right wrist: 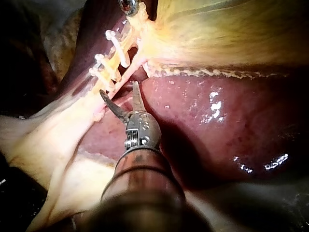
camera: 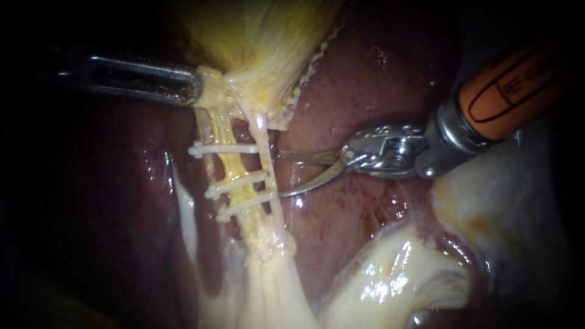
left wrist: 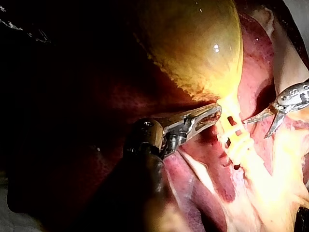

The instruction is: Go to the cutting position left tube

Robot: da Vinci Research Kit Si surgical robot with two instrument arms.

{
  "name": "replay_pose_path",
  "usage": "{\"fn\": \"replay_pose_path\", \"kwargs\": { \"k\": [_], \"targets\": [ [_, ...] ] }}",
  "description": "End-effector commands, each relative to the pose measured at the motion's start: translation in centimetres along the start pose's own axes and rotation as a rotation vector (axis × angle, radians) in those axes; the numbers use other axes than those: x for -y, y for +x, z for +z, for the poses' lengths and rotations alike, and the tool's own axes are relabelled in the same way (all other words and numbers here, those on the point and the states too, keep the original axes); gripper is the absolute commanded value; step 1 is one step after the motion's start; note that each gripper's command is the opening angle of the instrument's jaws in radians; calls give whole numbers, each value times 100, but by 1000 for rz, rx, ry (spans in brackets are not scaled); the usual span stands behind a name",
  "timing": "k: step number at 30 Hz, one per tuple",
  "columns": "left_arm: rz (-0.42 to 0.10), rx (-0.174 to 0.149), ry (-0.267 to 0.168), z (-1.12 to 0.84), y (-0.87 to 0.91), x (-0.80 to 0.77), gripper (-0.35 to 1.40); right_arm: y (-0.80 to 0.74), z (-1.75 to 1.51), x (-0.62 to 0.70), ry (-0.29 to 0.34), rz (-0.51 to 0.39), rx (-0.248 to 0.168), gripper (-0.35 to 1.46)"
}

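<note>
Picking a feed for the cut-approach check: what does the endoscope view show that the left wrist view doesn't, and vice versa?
Endoscope only: the orange shaft behind the right instrument, and three distinct clips across the tubes. Left wrist only: the full rounded body of the gallbladder and the wrist joint of the left instrument. Both: left jaws shut on the gallbladder neck, right jaws open beside the clipped tubes, liver underneath.

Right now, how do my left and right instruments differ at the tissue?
The left instrument has slotted jaws shut on the gallbladder; the right instrument has thin blades open, holding nothing. The left grips above the clips; the right's tips lie beside them. Both tips are bare metal.
</note>
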Motion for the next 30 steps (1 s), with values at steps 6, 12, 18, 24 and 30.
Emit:
{"fn": "replay_pose_path", "kwargs": {
  "k": [6, 12, 18, 24, 30],
  "targets": [
    [0, 0, 0, 0, 0, 0, -35, 11, 1, 15, 48, 4, -19, 117],
    [0, 0, 0, 0, 0, 0, -35, 18, 18, 16, 118, 2, -4, 116],
    [0, 0, 0, -1, 0, 0, -35, 16, 37, 8, 117, 20, 1, 116],
    [0, 0, 0, -1, 0, 1, -35, 7, 45, -5, 108, 34, 7, 116],
    [0, 0, 0, -1, 0, 1, -35, 7, 48, -22, 94, 41, 5, 116]
  ]
}}
